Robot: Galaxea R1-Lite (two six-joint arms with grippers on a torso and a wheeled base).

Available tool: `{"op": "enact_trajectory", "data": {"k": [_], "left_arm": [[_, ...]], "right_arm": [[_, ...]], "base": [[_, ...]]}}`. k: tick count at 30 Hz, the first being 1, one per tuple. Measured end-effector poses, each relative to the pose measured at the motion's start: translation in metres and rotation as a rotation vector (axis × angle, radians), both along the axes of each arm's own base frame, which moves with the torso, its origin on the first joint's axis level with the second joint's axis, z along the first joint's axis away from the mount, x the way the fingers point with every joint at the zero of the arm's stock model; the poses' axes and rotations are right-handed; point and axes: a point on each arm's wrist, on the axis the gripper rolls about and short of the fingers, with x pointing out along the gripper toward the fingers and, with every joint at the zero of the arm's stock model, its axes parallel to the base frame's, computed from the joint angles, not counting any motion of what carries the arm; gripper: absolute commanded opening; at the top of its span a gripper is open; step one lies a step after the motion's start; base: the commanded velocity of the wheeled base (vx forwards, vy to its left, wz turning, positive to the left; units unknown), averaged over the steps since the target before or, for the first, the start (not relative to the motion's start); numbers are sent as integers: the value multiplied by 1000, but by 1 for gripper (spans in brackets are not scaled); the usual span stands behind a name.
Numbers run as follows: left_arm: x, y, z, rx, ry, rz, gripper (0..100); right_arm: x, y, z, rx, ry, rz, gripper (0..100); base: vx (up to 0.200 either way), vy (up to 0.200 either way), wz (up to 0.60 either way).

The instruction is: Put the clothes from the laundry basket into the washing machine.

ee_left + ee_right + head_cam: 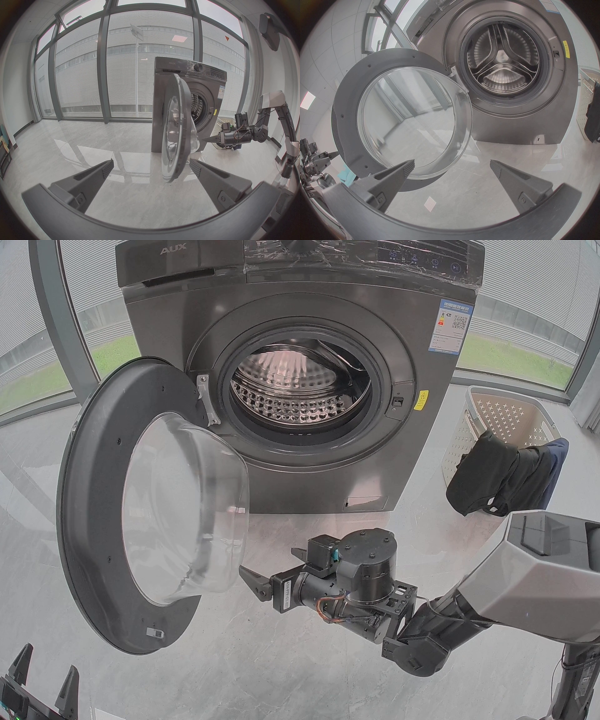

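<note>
Right now the washing machine stands with its door swung wide toward the robot's left, the drum in plain sight. On the machine's other side, just beside it, sits the laundry basket. The clothes hang over the basket's near rim: dark pieces, with a blue one at the end farthest from the machine. The right arm hovers low in front of the machine, and the right jaws are spread apart, holding nothing, pointed toward the door. The left jaws, also released and empty, sit well back from the machine on the door's side, low over the floor.
</note>
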Motion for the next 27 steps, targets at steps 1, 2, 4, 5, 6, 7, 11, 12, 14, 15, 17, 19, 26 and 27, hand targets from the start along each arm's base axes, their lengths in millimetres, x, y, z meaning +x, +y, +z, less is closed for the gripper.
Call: {"op": "enact_trajectory", "data": {"k": [1,2,4,5,6,7,11,12,14,15,17,19,26,27], "left_arm": [[0,0,0,0,0,0,100],[0,0,0,0,0,0,100],[0,0,0,0,0,0,100],[0,0,0,1,0,0,100],[0,0,0,1,0,1,100],[0,0,0,1,0,1,100],[0,0,0,0,0,1,100],[0,0,0,1,0,1,100],[0,0,0,1,0,0,100],[0,0,0,1,0,0,100],[0,0,0,1,0,0,100],[0,0,0,1,1,1,100],[0,0,0,1,0,1,100],[0,0,0,1,0,1,100]], "right_arm": [[2,-1,0,0,-1,-5,100],[5,-1,1,0,-2,-10,100],[12,-3,2,1,-4,-26,100],[13,-3,2,-1,-3,-29,100],[16,-1,2,-2,-3,-30,100],[17,0,2,-1,-4,-30,100],[26,8,0,8,-12,-34,100],[27,12,-1,12,-16,-29,100],[29,19,-4,18,-21,-22,100],[30,21,-5,20,-22,-21,100],[29,29,-10,19,-23,-16,100],[27,37,-13,25,-29,-11,100],[30,62,-8,95,-75,-7,100],[31,63,-8,99,-78,-9,100]], "base": [[0,0,0],[0,0,0],[0,0,0],[0,0,0],[0,0,0],[0,0,0],[0,0,0],[0,0,0],[0,0,0],[0,0,0],[0,0,0],[0,0,0],[0,0,0],[0,0,0]]}}
